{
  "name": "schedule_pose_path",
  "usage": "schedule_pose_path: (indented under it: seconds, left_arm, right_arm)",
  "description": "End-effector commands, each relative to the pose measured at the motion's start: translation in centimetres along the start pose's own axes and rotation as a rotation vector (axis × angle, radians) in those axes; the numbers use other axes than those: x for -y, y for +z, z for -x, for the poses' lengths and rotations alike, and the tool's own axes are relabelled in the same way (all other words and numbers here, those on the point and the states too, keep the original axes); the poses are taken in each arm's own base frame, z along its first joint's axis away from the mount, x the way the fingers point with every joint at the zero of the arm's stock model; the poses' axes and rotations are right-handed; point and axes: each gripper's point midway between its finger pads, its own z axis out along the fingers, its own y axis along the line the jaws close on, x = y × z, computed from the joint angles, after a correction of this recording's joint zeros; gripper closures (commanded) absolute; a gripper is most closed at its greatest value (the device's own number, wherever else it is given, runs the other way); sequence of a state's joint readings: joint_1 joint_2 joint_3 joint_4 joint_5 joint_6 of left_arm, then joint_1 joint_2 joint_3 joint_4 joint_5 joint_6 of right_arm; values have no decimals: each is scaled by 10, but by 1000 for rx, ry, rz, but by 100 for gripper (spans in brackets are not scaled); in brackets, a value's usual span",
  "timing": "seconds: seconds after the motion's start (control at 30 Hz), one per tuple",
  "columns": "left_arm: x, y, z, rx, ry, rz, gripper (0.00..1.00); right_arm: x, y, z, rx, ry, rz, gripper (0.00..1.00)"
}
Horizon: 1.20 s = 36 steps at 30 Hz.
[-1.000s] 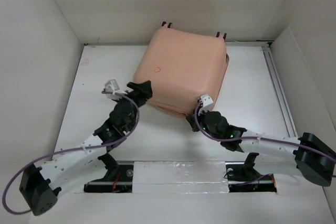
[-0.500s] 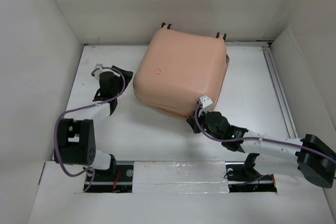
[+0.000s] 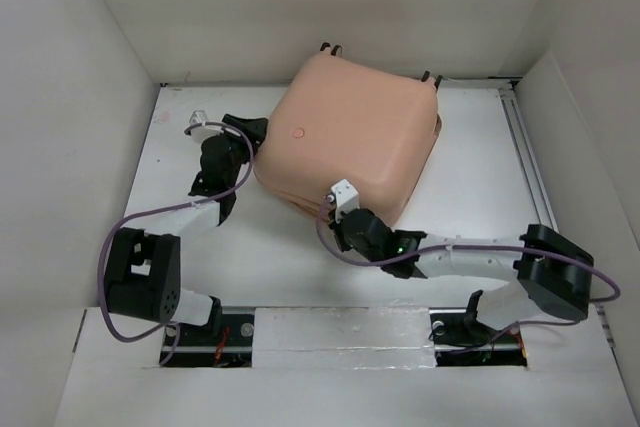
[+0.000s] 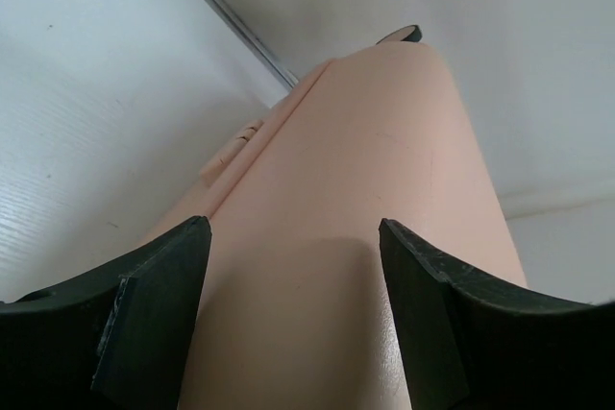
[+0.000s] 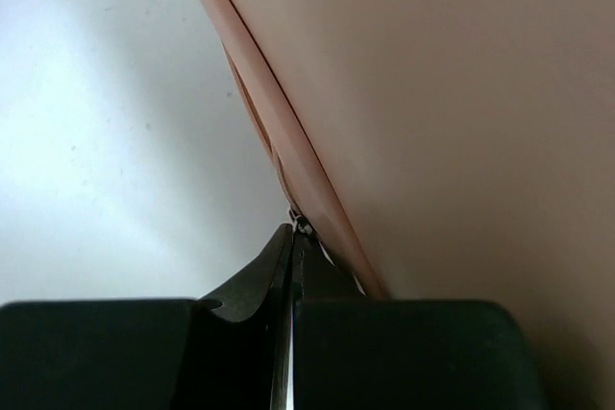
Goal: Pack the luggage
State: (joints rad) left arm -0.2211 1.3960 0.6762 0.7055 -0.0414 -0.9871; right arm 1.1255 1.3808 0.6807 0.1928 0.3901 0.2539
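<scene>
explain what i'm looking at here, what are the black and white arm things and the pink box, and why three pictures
These are two robot arms bolted to a white table, each ending in a two-finger gripper. One picture looks down from above; the other two come from a camera on each wrist. The pink box is a small suitcase, lying closed on the table. The left gripper is open, facing its side. The right gripper is shut at its seam; what it pinches is too small to tell.
</scene>
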Motion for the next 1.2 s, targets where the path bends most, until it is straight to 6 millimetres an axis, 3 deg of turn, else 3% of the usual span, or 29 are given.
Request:
schedule_pose_path:
  seconds: [0.0, 0.07, 0.1, 0.17, 0.2, 0.23, 0.27, 0.33, 0.4, 0.47, 0.5, 0.6, 0.67, 0.7, 0.73, 0.77, 0.8, 0.83, 0.9, 0.93, 0.97, 1.0, 1.03, 1.07, 1.1, 1.13, 1.17]
  left_arm:
    - [24, -41, -100, -389, -75, -126, 35]
    - [26, -47, -105, -422, -96, -148, 37]
    - [28, -49, -110, -433, -93, -153, 37]
    - [26, -51, -110, -435, -93, -151, 37]
    - [27, -56, -111, -442, -102, -155, 37]
    - [31, -59, -112, -446, -101, -169, 37]
    - [33, -66, -119, -467, -107, -173, 37]
    - [45, -79, -137, -495, -93, -198, 37]
    - [56, -89, -151, -518, -102, -215, 37]
    - [65, -102, -174, -567, -106, -233, 37]
    - [73, -105, -176, -564, -115, -255, 37]
    - [84, -118, -191, -590, -174, -289, 37]
    - [85, -123, -196, -599, -202, -282, 35]
    - [91, -126, -197, -615, -206, -309, 35]
    - [94, -129, -197, -625, -208, -327, 35]
    - [95, -130, -197, -635, -216, -327, 35]
    - [95, -131, -198, -644, -215, -331, 35]
    - [96, -135, -199, -657, -213, -329, 35]
    - [104, -140, -190, -655, -209, -361, 34]
    - [104, -141, -189, -654, -199, -363, 33]
    - [108, -139, -188, -650, -183, -368, 31]
    - [112, -143, -192, -671, -172, -380, 31]
    - [116, -144, -192, -679, -171, -385, 29]
    - [114, -145, -195, -692, -147, -383, 29]
    - [113, -144, -190, -685, -133, -369, 26]
    - [117, -142, -177, -651, -126, -386, 26]
    - [116, -141, -171, -638, -118, -380, 24]
  right_arm:
    - [-96, -1, 51, 110, 17, 317, 100]
    - [-102, 2, 39, 87, 0, 314, 100]
    - [-97, 4, 31, 82, 7, 291, 100]
    - [-89, -12, 37, 124, 46, 295, 100]
    - [-81, -18, 35, 132, 50, 282, 100]
    - [-63, -22, 17, 106, 60, 254, 100]
    - [-56, -40, 34, 160, 112, 281, 100]
    - [-29, -52, 14, 130, 130, 272, 100]
    - [-10, -73, 23, 166, 152, 257, 100]
    - [0, -81, 29, 180, 163, 239, 100]
    - [1, -83, 29, 184, 155, 239, 100]
    - [-23, -85, 39, 172, 143, 356, 100]
    - [-53, -79, 42, 172, 172, 451, 100]
    - [-60, -75, 48, 179, 170, 458, 100]
    - [-63, -60, 36, 136, 142, 441, 100]
    - [-73, -58, 49, 152, 130, 478, 100]
    - [-79, -56, 50, 149, 109, 487, 100]
    - [-77, -52, 47, 144, 94, 471, 100]
    - [-72, -49, 62, 218, 69, 440, 100]
    - [-72, -46, 60, 231, 53, 440, 100]
    - [-67, -28, 50, 210, 54, 415, 100]
    - [-70, -18, 54, 211, 56, 427, 100]
    - [-85, -13, 77, 241, 42, 467, 100]
    - [-87, 5, 62, 185, 22, 453, 100]
    - [-93, 4, 74, 242, 32, 458, 100]
    - [-93, 2, 71, 255, 45, 473, 100]
    - [-88, 2, 53, 236, 42, 468, 100]
